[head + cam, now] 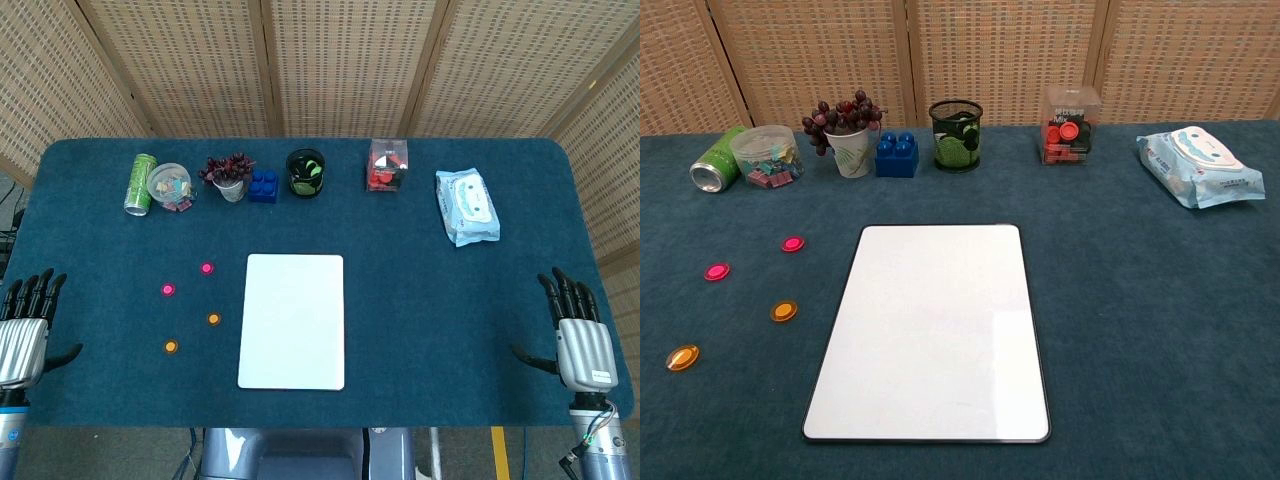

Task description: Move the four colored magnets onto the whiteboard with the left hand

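We saw the whiteboard (292,321) lying flat in the middle of the table (450,320), with nothing on it. The four magnets were all on the cloth to the left of the board: two pink magnets (207,268) (168,290) farther from us and two orange magnets (213,319) (170,347) nearer. None of them touched the board or each other.

Our left hand (25,335) hung still above the near left edge of the table, its fingers straight and spread, holding nothing. Our right hand (580,335) hung still above the near right edge in the same way, also with nothing in it. The chest view did not show either hand.

We judged that no magnet was moved yet, so the first pick was the step in hand. The nearest orange magnet looked the easiest to reach. The magnets are small and flat, so we thought a pinch from above between thumb and one finger would work best, with a clean lift before carrying it to the right over the board edge.

Along the far side stood a green can (139,183), a clear tub (168,186), a small plant (229,176), a blue block (263,186), a black mesh cup (305,173), a clear box (387,165) and a pack of wipes (466,207). All were well apart from the magnets, and nothing stood in the path.
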